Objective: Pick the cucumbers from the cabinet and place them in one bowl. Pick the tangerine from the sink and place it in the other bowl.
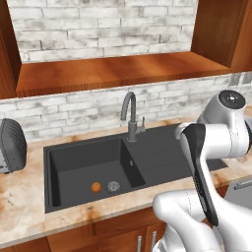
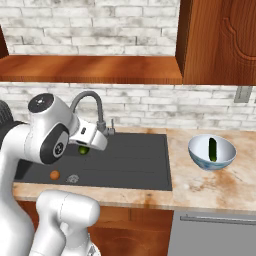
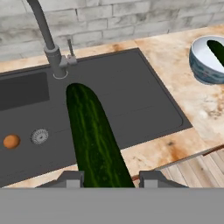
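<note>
My gripper (image 3: 109,179) is shut on a dark green cucumber (image 3: 94,135), which hangs above the drainboard of the charcoal sink (image 3: 140,105). From the right base the gripper (image 2: 84,145) shows under the hand, with the cucumber's end (image 2: 83,150) poking out below it. The pale blue bowl (image 2: 200,155) stands on the counter right of the sink and holds another cucumber (image 2: 212,148). The tangerine (image 1: 96,187) lies in the basin next to the drain (image 1: 113,186). The cabinet's shelf bay (image 1: 113,69) looks bare. The grey-green bowl is out of view.
The curved grey tap (image 1: 129,115) rises behind the sink, close to my hand. A dark grey appliance (image 1: 10,145) stands on the counter at far left. A carved cabinet door (image 2: 220,40) hangs above the blue bowl.
</note>
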Robot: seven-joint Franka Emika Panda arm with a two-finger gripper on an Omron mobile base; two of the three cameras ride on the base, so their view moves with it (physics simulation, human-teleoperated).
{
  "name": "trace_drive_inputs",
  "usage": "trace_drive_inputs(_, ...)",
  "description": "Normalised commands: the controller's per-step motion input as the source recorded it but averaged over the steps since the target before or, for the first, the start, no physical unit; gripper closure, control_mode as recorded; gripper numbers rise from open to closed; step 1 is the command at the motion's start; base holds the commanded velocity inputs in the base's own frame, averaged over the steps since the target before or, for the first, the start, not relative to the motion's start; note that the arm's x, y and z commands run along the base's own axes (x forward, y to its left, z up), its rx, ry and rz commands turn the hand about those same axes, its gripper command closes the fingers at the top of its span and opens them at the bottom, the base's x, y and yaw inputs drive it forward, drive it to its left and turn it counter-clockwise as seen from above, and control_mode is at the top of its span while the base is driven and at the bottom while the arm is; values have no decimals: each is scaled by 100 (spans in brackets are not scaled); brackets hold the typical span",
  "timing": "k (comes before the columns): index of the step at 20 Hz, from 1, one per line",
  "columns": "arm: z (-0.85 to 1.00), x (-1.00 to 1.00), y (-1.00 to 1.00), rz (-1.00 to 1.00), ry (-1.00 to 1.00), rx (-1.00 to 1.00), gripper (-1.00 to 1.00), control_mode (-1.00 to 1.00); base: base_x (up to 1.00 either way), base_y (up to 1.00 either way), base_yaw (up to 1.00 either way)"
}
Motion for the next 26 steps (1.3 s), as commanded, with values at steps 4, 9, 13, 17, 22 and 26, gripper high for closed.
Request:
trace_drive_inputs(4, 0, 0, 0, 0, 0, 0, 100, -100, 0, 0, 0)
trace_drive_inputs(9, 0, -1, 0, 0, 0, 0, 100, 100, 0, 0, 0)
trace_drive_inputs(13, 0, 0, 0, 0, 0, 0, 100, 100, -42, -2, -3)
trace_drive_inputs(17, 0, 0, 0, 0, 0, 0, 100, 100, -100, 0, -7)
trace_drive_inputs(22, 0, 0, 0, 0, 0, 0, 100, 100, -35, -20, -3)
trace_drive_inputs(26, 0, 0, 0, 0, 0, 0, 100, 100, 3, -100, 3)
